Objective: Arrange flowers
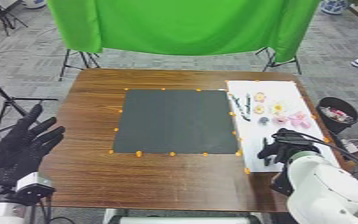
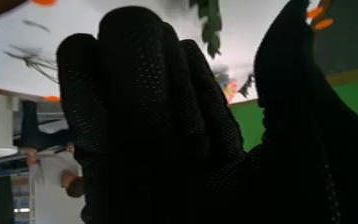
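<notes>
In the head view the right hand (image 1: pixel 291 143) is over the near half of the white sheet (image 1: pixel 260 132), nearer the robot than the flowers. A pink flower (image 1: pixel 299 119), a yellow-white flower (image 1: pixel 278 107) and small pale blooms (image 1: pixel 260 97) lie on that sheet, with dark green stems (image 1: pixel 246 107) along its left side. The left hand (image 1: pixel 20 145) is held off the table's left edge, fingers spread. In the right wrist view the right hand (image 2: pixel 149 115) has straight fingers and the thumb apart, holding nothing; a green leafy stem (image 2: pixel 210 25) shows beyond the fingertips.
A dark grey mat (image 1: pixel 175 121) lies mid-table, its edges marked by orange dots. Beyond the table's right edge stands a black bin (image 1: pixel 337 113). A green cloth (image 1: pixel 184 27) hangs behind the far edge, and a tripod (image 1: pixel 14 102) stands at the left.
</notes>
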`<state>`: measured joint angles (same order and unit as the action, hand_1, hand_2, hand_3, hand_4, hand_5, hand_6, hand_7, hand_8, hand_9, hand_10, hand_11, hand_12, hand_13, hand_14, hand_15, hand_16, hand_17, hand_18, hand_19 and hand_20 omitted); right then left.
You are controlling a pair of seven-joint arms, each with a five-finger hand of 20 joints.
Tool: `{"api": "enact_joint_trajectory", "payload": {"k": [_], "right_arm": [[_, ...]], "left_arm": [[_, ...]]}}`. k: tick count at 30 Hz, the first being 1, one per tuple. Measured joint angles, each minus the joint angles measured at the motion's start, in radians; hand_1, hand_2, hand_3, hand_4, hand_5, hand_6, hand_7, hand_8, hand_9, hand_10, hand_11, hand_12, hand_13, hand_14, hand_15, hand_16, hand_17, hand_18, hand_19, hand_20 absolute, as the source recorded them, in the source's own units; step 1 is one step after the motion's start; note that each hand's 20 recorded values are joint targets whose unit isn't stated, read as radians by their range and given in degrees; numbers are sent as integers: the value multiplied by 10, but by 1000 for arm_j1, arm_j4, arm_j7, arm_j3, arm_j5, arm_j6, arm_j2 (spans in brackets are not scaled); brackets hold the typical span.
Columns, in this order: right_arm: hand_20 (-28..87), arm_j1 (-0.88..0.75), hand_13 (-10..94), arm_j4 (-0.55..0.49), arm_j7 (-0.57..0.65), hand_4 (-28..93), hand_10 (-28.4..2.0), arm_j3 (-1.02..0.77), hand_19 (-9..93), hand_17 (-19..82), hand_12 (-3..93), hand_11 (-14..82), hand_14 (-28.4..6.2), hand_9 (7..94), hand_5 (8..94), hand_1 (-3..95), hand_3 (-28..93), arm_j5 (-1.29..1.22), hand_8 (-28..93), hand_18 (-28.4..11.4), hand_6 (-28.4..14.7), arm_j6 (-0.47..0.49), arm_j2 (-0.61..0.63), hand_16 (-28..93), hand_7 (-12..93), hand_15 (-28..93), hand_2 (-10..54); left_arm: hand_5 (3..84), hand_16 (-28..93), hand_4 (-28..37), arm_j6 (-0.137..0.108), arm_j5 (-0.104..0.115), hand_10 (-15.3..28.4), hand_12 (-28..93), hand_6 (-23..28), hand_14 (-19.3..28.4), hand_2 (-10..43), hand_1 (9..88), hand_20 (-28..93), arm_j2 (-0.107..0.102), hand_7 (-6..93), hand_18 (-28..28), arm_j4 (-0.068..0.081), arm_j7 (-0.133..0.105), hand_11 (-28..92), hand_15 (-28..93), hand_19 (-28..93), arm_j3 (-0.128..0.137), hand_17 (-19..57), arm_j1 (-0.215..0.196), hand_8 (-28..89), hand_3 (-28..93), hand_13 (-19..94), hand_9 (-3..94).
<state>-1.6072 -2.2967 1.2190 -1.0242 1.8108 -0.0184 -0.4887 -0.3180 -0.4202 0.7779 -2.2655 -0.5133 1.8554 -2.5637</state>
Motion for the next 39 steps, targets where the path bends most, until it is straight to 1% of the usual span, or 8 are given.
{"api": "enact_joint_trajectory", "payload": {"k": [21, 23, 26, 28, 30, 33, 35, 39], "right_arm": [[-283, 138, 842, 69, 50, -216, -213, 223, 924, 663, 136, 138, -113, 797, 704, 472, 699, 77, -93, -102, -146, -58, -23, 124, 86, 490, -67], [-283, 151, 842, 77, 56, -218, -212, 245, 924, 664, 137, 140, -110, 804, 715, 488, 704, 94, -93, -100, -145, -70, -23, 127, 89, 489, -72], [-283, 163, 841, 85, 61, -222, -209, 255, 926, 663, 139, 142, -109, 812, 726, 521, 709, 102, -93, -97, -139, -68, -24, 130, 93, 489, -81], [-283, 167, 842, 89, 62, -234, -205, 259, 928, 662, 140, 143, -108, 817, 733, 539, 709, 107, -49, -98, -138, -61, -25, 132, 90, 489, -90], [-283, 172, 847, 93, 63, -244, -193, 264, 931, 660, 167, 131, -106, 834, 748, 577, 688, 113, 24, -100, -134, -55, -25, 136, 94, 486, -94], [-269, 187, 857, 98, 63, -249, -171, 280, 932, 657, 206, 101, -97, 859, 768, 612, 667, 126, 49, -105, -124, -45, -25, 142, 95, 476, -95], [-219, 202, 870, 103, 64, -251, -155, 298, 932, 654, 232, 78, -88, 882, 790, 634, 658, 135, 58, -108, -106, -40, -25, 152, 97, 467, -95], [-168, 229, 885, 119, 65, -255, -134, 337, 932, 654, 251, 66, -80, 908, 809, 644, 662, 167, 60, -107, -86, -37, -25, 162, 105, 464, -95]], "left_arm": [[309, -106, -224, -5, -4, 174, 112, 58, 267, 65, 280, 18, 16, 77, 280, 0, 18, 218, 512, 493, -6, -91, 15, -75, 628, 198, 286], [309, -106, -224, -14, 34, 175, 112, 58, 267, 65, 280, 18, 1, 76, 280, 0, -23, 218, 513, 493, -10, -91, 5, -75, 628, 198, 286], [309, -106, -223, -24, 97, 174, 112, 58, 266, 65, 278, 18, -51, 77, 280, 0, -95, 217, 513, 493, -12, -91, -24, -75, 629, 199, 286], [309, -106, -223, -23, 89, 175, 112, 58, 267, 66, 278, 18, -81, 77, 280, 1, -88, 216, 513, 493, -12, -91, -30, -75, 628, 199, 286], [309, -106, -224, -16, 26, 175, 112, 59, 267, 66, 279, 18, -88, 77, 280, 1, -24, 216, 514, 493, -7, -91, -18, -75, 628, 199, 286], [310, -107, -224, -6, -78, 175, 112, 59, 267, 66, 278, 18, -65, 76, 280, 1, 89, 216, 514, 493, -1, -91, 18, -75, 628, 199, 286], [310, -107, -224, -3, -76, 175, 113, 59, 267, 66, 278, 18, -30, 76, 280, 0, 88, 216, 515, 493, 0, -91, 30, -75, 628, 199, 286], [310, -107, -226, -1, -24, 175, 113, 59, 268, 66, 278, 19, 29, 77, 280, -1, 27, 216, 516, 493, 0, -91, 30, -75, 628, 200, 286]]}}
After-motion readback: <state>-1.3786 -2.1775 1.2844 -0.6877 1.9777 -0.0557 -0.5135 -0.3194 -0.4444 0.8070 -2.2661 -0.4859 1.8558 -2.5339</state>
